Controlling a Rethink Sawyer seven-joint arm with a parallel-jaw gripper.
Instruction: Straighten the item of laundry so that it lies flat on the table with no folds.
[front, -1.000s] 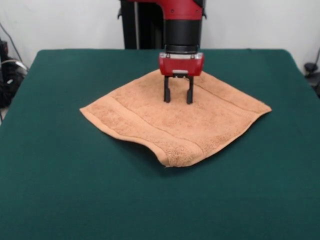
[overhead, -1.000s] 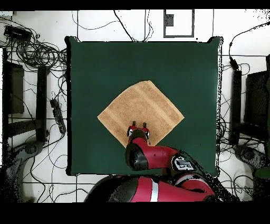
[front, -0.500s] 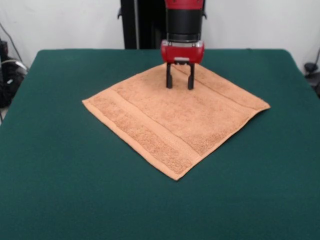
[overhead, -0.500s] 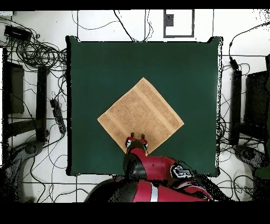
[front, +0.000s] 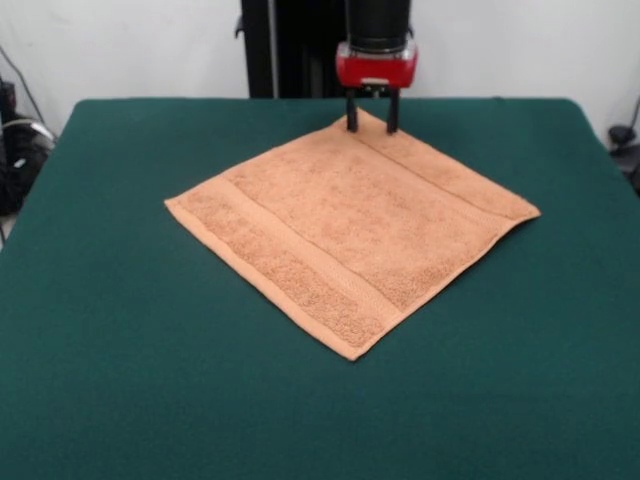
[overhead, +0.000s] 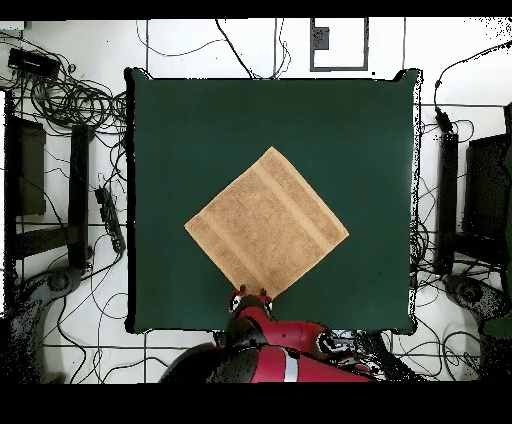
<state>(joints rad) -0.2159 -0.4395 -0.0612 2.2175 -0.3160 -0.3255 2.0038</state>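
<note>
From my seat, the towel (front: 350, 225) looks spread out as a single layer in the middle of the table (front: 120, 380), turned so its corners point like a diamond. I can follow all four edges in the overhead view, and both woven bands run straight and parallel near opposite sides. I see no flap doubled over and no obvious ridge in the pile — the far corner lies down flush against the green top.

The gripper (front: 372, 128) hangs at the near corner of the towel, on the robot's side. Its two dark fingers (front: 352, 112) stand a little apart with nothing between them; as far as I can tell the tips are at or just above the very tip of that corner, and I cannot say whether they touch the cloth. It is not pinching or lifting any fabric.

My reading is that the flattening itself is done. What is left, I judge, is only to draw the arm clear without snagging that near corner — the one spot where a careless move could drag the cloth back into a wrinkle.
</note>
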